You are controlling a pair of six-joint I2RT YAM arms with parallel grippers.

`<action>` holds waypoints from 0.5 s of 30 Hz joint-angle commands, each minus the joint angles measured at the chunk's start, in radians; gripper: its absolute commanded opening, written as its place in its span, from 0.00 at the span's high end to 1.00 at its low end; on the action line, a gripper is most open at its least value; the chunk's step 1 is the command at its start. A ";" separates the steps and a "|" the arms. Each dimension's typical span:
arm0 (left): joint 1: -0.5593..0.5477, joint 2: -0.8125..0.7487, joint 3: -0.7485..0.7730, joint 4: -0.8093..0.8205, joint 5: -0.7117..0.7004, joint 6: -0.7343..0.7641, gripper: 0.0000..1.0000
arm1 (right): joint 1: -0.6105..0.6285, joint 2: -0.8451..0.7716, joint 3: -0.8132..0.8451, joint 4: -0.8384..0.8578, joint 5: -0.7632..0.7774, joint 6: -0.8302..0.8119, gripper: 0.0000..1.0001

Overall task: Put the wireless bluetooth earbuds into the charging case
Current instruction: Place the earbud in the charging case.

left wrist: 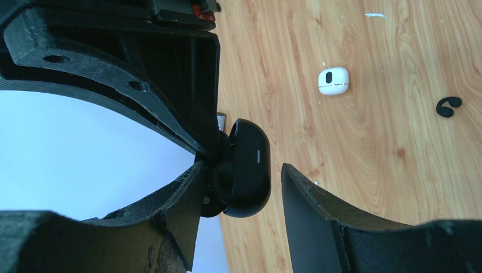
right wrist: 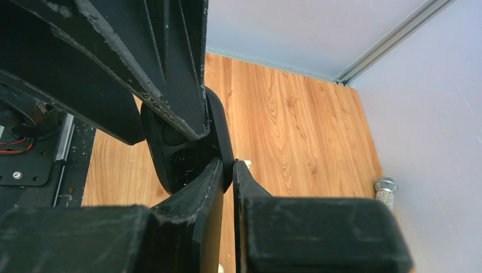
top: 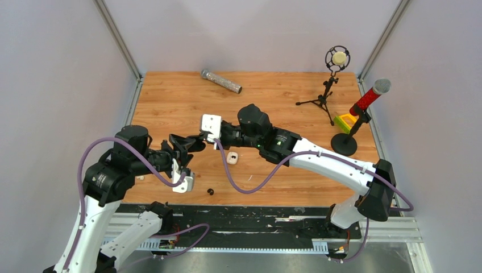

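Observation:
The black charging case (left wrist: 244, 170) hangs open above the table, its wells facing the right wrist camera (right wrist: 176, 153). My right gripper (right wrist: 227, 165) is shut on the case's thin lid edge. My left gripper (left wrist: 241, 170) is open around the case: one finger touches it and a small gap separates it from the other finger (left wrist: 318, 216). In the top view both grippers meet left of centre, the left one (top: 193, 142) and the right one (top: 209, 136). The whitish earbud (top: 232, 157) (left wrist: 333, 81) and the black earbud (top: 210, 191) (left wrist: 448, 106) lie loose on the wood.
A silver microphone (top: 221, 81) lies at the back. A tripod microphone (top: 335, 60), a red microphone on a round stand (top: 369, 96) and a yellow-green block (top: 344, 122) stand at the right. A white fleck (left wrist: 375, 14) lies on the wood.

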 commanded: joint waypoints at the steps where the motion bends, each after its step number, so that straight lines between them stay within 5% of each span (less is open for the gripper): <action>1: -0.004 0.008 -0.006 0.003 0.002 0.002 0.43 | 0.006 -0.049 0.036 0.047 -0.054 0.023 1.00; 15: -0.004 0.009 -0.004 -0.011 0.005 0.017 0.61 | 0.005 -0.074 0.021 0.068 -0.081 0.030 1.00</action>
